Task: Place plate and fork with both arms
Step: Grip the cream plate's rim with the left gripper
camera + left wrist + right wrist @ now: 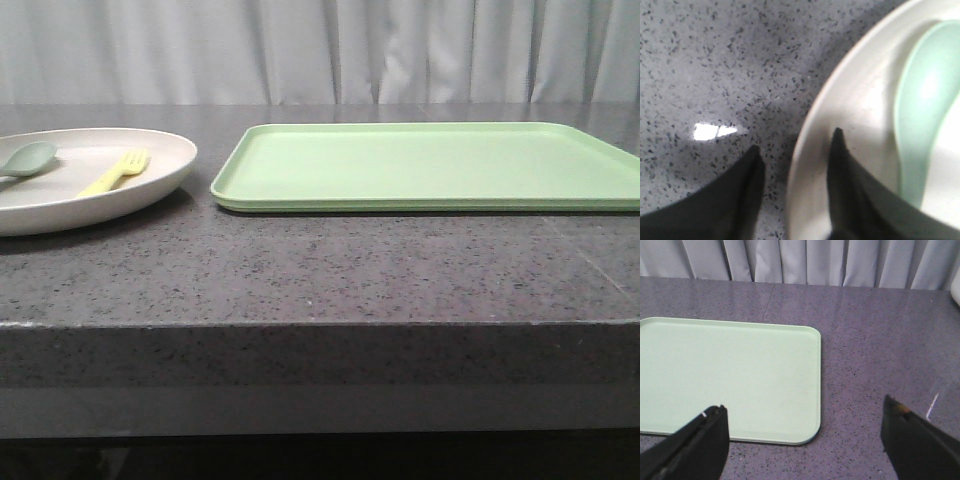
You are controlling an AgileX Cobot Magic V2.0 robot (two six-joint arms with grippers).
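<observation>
The cream plate (160, 165) sits at the left of the dark speckled counter. The pale-yellow fork (115, 173) lies on it, tines toward the back. Neither gripper shows in the front view. In the left wrist view my left gripper (797, 140) is open and straddles the plate's rim (810, 150). One finger is over the counter and the other finger (840, 165) is inside the plate. It is not closed on the rim. My right gripper (805, 410) is open wide and empty, over the counter by a corner of the tray.
A sage-green spoon (28, 158) lies on the plate beside the fork; it also shows in the left wrist view (925, 110). A flat light-green tray (430, 165) lies right of the plate, seen too in the right wrist view (730, 375). Curtains hang behind.
</observation>
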